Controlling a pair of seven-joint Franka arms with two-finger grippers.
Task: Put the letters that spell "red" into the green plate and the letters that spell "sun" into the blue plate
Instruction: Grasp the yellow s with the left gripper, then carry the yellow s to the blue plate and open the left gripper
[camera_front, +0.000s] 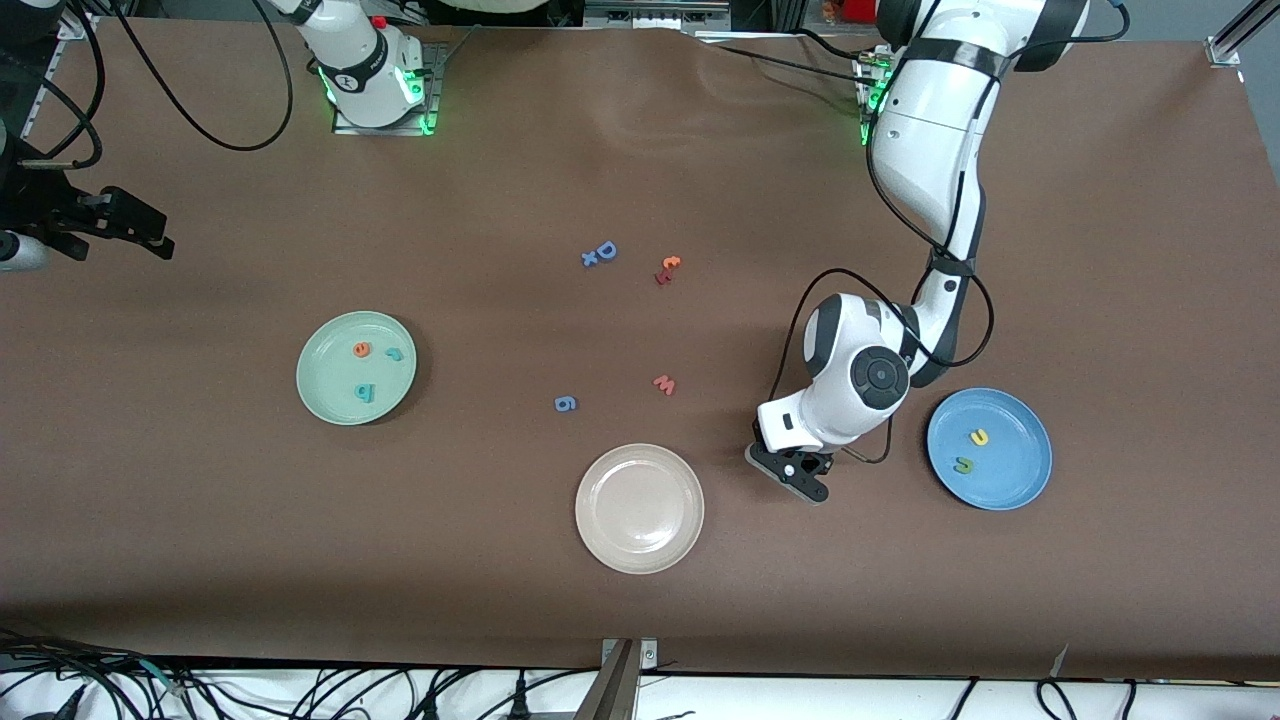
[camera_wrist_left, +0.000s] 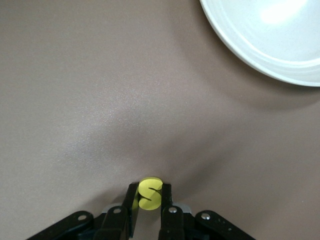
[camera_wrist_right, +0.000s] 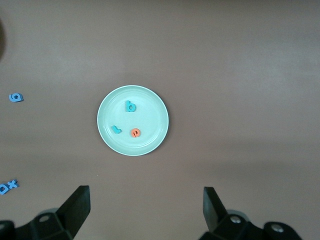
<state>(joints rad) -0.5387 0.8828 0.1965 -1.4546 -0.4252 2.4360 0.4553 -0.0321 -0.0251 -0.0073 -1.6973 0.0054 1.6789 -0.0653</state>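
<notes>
The brown cloth-covered table carries three round plates. The plain beige-white plate lies nearest the front camera, between the other two. The pale mint-green plate sits toward the right arm's end and holds all three letters of "red" — the orange foam "e", the teal foam "r" and the teal foam "d", each lying apart from the others. The sky-blue plate sits toward the left arm's end and holds the yellow foam "u" and the olive-green foam "n".

The left gripper is down at the table between the beige-white plate and the sky-blue plate; its jaws are pressed onto the yellow foam "s", which lies flat between the fingers. The right gripper waits high over the mint-green plate with its jaws spread wide and nothing between them.

Loose letters lie on the cloth between the plates and the arm bases — the larger blue capital "D" with a small blue "x" touching it, two small orange-red letters, the salmon-pink "w" and the blue "g".
</notes>
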